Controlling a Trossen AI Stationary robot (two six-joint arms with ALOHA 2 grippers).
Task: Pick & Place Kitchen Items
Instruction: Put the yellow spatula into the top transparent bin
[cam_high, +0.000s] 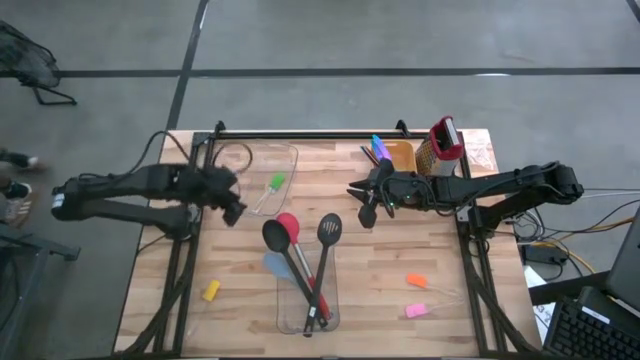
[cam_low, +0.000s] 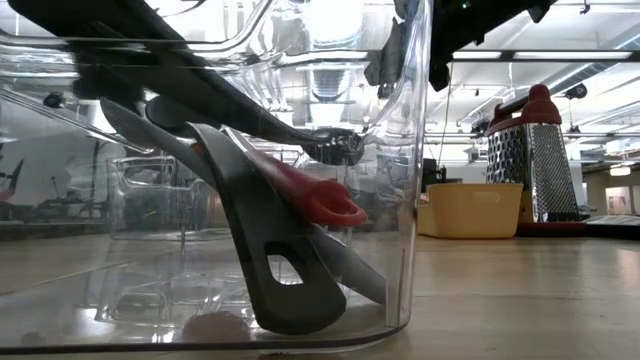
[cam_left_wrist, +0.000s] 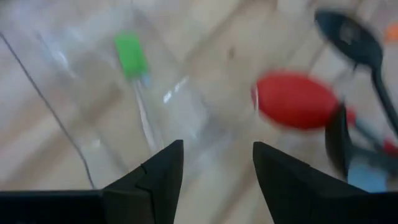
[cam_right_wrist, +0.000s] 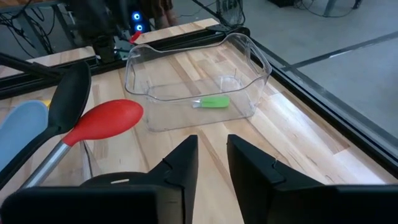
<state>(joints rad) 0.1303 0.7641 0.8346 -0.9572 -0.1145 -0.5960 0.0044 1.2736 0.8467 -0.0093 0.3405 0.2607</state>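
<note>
A clear tub (cam_high: 308, 300) near the table's front holds a red spoon (cam_high: 287, 228), a black spoon (cam_high: 274, 238), a light-blue spoon (cam_high: 275, 266) and a black slotted turner (cam_high: 330, 228). Their handle ends rest in the tub and their heads lean out over its far rim. A green-tipped piece (cam_high: 275, 183) lies in a second clear tub (cam_high: 262, 170) at the back. My left gripper (cam_high: 236, 212) is open and empty, left of the spoon heads; it also shows in the left wrist view (cam_left_wrist: 217, 168). My right gripper (cam_high: 352, 190) is empty right of them, with a narrow gap between its fingertips (cam_right_wrist: 212, 155).
A yellow chunk (cam_high: 210, 290) lies front left; an orange chunk (cam_high: 416, 281) and a pink chunk (cam_high: 417, 311) lie front right. At the back right stand a yellow-orange bin (cam_high: 402, 155) with blue and purple sticks (cam_high: 378, 150) and a red-topped grater (cam_high: 445, 140).
</note>
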